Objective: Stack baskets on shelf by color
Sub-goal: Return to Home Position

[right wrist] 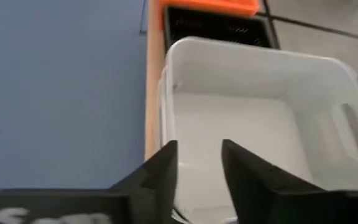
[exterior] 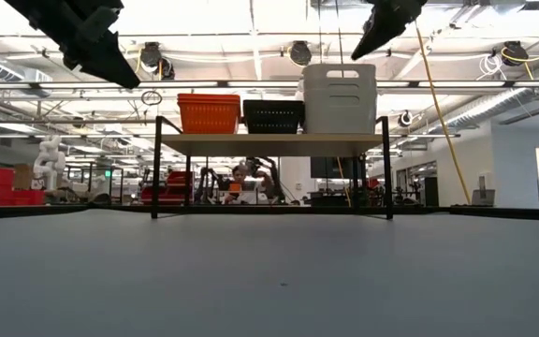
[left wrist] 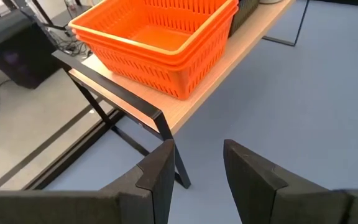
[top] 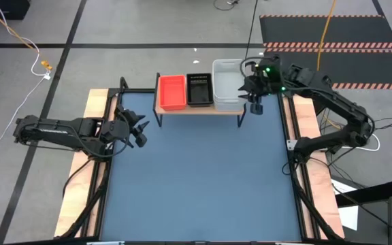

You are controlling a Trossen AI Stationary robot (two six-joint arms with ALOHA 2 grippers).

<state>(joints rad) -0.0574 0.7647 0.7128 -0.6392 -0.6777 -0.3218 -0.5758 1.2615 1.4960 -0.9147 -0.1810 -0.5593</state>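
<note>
at shelf right end | right gripper spread, above white baskets rim | left gripper spread

Right end effector hovering over the white-grey bin
Its two dark fingers are standing apart, gripping nothing. The bin is sitting on the shelf, just beside a black slatted basket; an orange basket is lying beyond, and blue worktop is showing alongside.
</note>
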